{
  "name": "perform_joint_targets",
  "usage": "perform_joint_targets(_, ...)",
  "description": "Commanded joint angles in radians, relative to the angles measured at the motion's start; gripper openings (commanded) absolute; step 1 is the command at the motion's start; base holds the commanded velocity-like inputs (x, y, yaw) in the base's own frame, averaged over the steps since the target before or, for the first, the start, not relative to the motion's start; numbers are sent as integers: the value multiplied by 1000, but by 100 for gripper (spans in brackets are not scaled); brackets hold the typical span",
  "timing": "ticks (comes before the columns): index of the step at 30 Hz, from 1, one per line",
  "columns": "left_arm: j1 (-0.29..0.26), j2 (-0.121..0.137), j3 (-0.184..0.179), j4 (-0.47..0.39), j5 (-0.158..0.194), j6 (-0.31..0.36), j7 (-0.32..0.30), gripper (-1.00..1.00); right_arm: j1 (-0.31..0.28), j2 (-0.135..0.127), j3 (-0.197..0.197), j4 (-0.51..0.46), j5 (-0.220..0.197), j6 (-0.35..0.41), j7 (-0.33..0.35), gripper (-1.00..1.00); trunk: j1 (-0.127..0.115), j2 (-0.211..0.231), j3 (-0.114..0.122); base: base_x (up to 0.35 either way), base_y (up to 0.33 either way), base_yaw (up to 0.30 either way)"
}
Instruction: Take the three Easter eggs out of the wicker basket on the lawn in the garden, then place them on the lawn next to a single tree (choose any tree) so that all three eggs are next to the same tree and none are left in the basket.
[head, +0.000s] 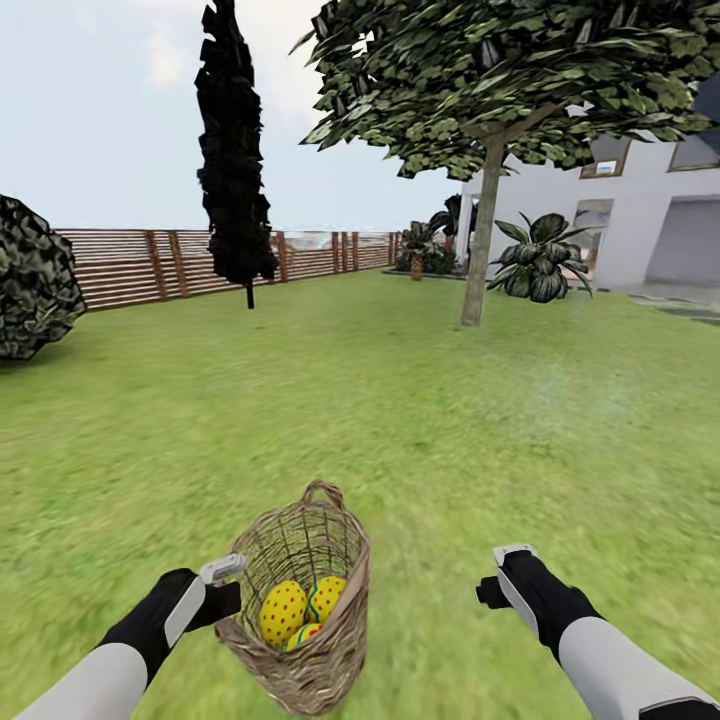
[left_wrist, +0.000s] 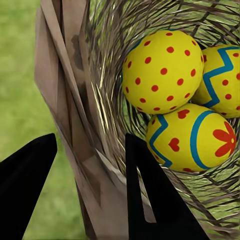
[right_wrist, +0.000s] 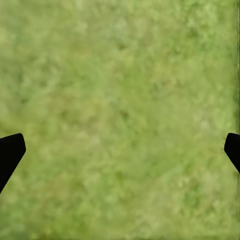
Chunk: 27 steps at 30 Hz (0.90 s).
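Observation:
The wicker basket hangs tilted low in the middle of the head view, over the lawn. Three yellow Easter eggs lie in it: a red-dotted egg, a zigzag egg and a striped egg with red marks. My left gripper is shut on the basket's left wall, one finger outside and one inside. My right gripper is open over bare grass, to the right of the basket. The tree with a bare trunk stands far ahead to the right.
A dark cypress stands ahead left, with a brown slatted fence behind it and a round shrub at the far left. A white house and leafy plants lie beyond the tree.

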Motion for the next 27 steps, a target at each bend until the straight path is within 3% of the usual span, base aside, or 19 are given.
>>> perform_joint_targets(1, 0, 0, 2, -3, 17, 5, 8, -100, -1, -1, 7, -1, -11, 4, -7, 100, -3, 7, 3, 327, 0, -296)
perform_joint_targets(8, 0, 0, 2, -2, 17, 9, 8, -100, -1, -2, 6, -1, -14, 4, -7, 100, -30, 56, 26, 327, 0, -260)
perform_joint_targets(27, 0, 0, 3, -1, 18, 11, 7, -100, -1, -2, 7, -1, -10, 4, -7, 100, -103, 189, 85, 328, 0, -6)
